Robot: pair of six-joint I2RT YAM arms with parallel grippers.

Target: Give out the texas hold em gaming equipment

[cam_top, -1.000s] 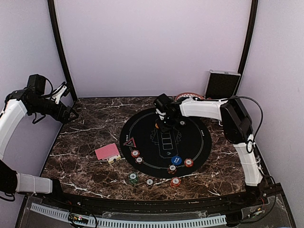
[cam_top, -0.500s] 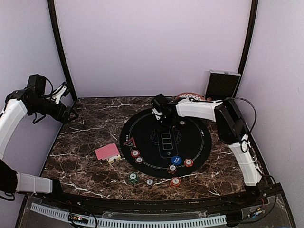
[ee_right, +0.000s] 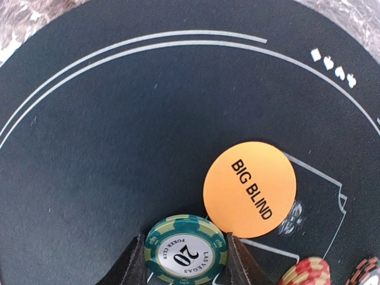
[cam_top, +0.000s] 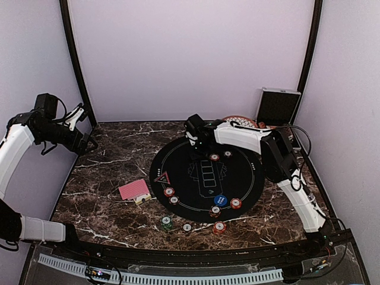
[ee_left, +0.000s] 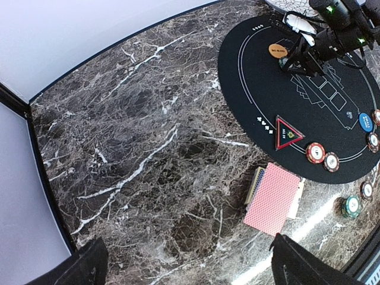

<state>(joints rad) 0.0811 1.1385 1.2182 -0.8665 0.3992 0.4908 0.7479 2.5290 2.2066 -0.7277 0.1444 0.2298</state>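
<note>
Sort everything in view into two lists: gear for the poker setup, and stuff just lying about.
For the job: green 20 chip; orange Big Blind disc; blue disc; red chips; card deck.
Lying about: patterned bowl; silver case.

The left claw (cam_top: 89, 142) hung raised and wide open, while the right claw (ee_right: 186, 264), arm outstretched, pinched a green chip (ee_right: 186, 248).
</note>
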